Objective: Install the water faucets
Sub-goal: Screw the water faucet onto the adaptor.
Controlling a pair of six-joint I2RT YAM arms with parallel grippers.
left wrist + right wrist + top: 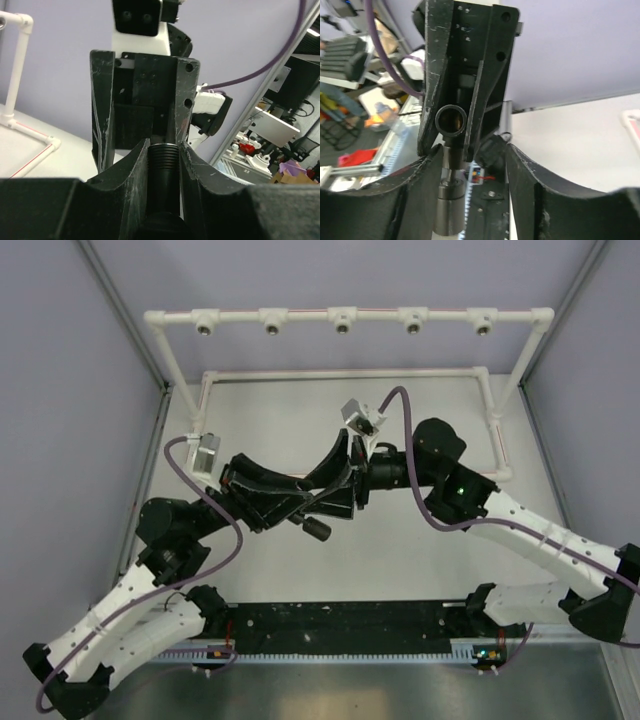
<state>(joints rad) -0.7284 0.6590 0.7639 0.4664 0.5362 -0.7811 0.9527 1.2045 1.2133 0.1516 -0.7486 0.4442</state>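
Note:
One water faucet (162,167), a black piece with a threaded neck, sits clamped between the fingers of my left gripper (164,150), which is shut on it. From the right wrist its open tube end (451,120) faces me, and a stubby cylinder hangs below it. In the top view that cylinder (318,530) pokes out under the two grippers, which meet over the middle of the table. My right gripper (472,165) faces the left one with its jaws apart. The faucet's stem stands beside its left finger (415,190). The left gripper (306,488) and right gripper (352,488) nearly touch.
A white pipe frame (342,318) with several round metal-ringed sockets spans the back of the table, and its base rail (340,373) lies on the tabletop. One frame corner (20,50) stands left of the left gripper. Grey walls close in both sides.

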